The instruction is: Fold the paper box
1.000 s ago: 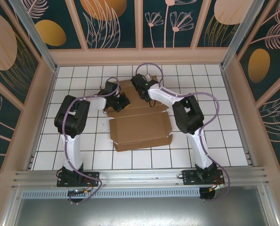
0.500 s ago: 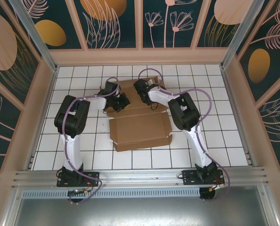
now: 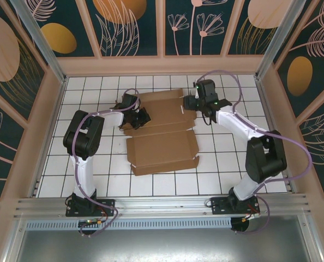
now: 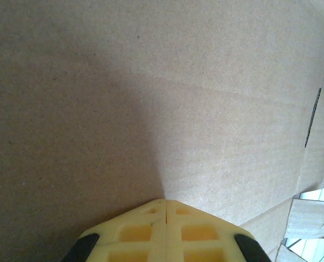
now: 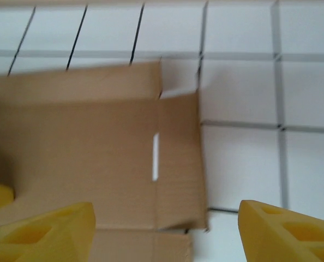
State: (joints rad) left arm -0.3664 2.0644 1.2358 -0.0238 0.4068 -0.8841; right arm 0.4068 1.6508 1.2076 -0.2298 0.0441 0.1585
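Two claws at a box, likely light, stiff cardboard best gripped by a flap edge: left claw shut against it, right claw wide.

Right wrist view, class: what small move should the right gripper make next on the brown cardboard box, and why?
Probably lower the open right gripper onto the outer edge of the small slotted side flap of the plain brown corrugated cardboard box. That flap lies flat on the white tiles below its spread jaws, and the shut left gripper rests against the cardboard, likely steadying it.
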